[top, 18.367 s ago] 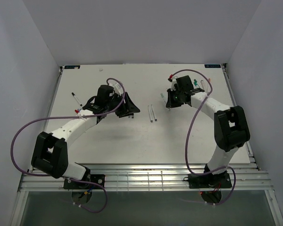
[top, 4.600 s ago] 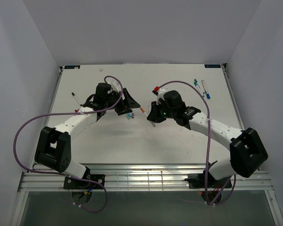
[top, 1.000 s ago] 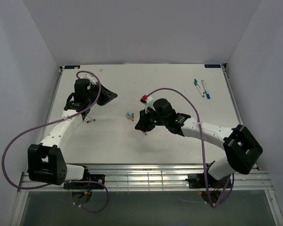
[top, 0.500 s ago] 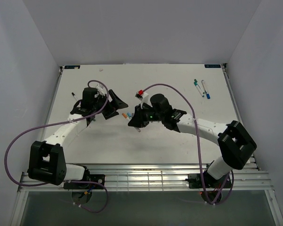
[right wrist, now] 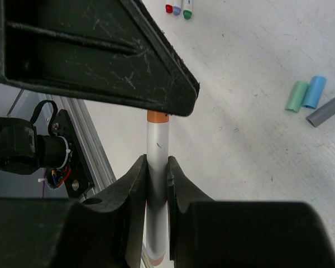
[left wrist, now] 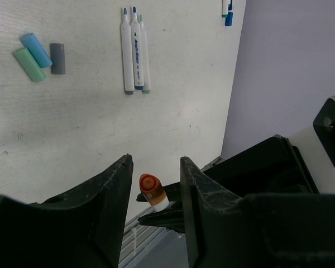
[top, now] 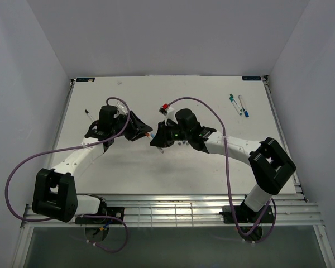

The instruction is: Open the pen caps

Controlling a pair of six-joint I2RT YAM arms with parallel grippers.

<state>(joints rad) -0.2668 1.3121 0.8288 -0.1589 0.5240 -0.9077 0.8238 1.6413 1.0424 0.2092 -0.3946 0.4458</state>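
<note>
My right gripper (right wrist: 156, 162) is shut on the white barrel of a pen (right wrist: 157, 146) and holds it above the table (top: 212, 167). The pen's orange cap (left wrist: 149, 187) points into my left gripper (left wrist: 156, 162). That gripper is open, with one finger on each side of the cap and a gap on both sides. In the top view the two grippers meet near the table's middle, the left gripper (top: 140, 129) facing the right gripper (top: 158, 139). Loose green (left wrist: 29, 56), blue (left wrist: 36, 49) and grey (left wrist: 57, 58) caps lie together on the table.
Three uncapped pens (left wrist: 134, 50) lie side by side past the loose caps. Two capped pens, teal (top: 233, 102) and blue (top: 243, 106), lie at the back right. A black-tipped pen (top: 87, 115) lies at the far left. Purple cables loop over both arms.
My left gripper has moved a little back toward the middle, opened wide, and now narrows around the orange cap. The right gripper carried its pen a little left to meet it.
</note>
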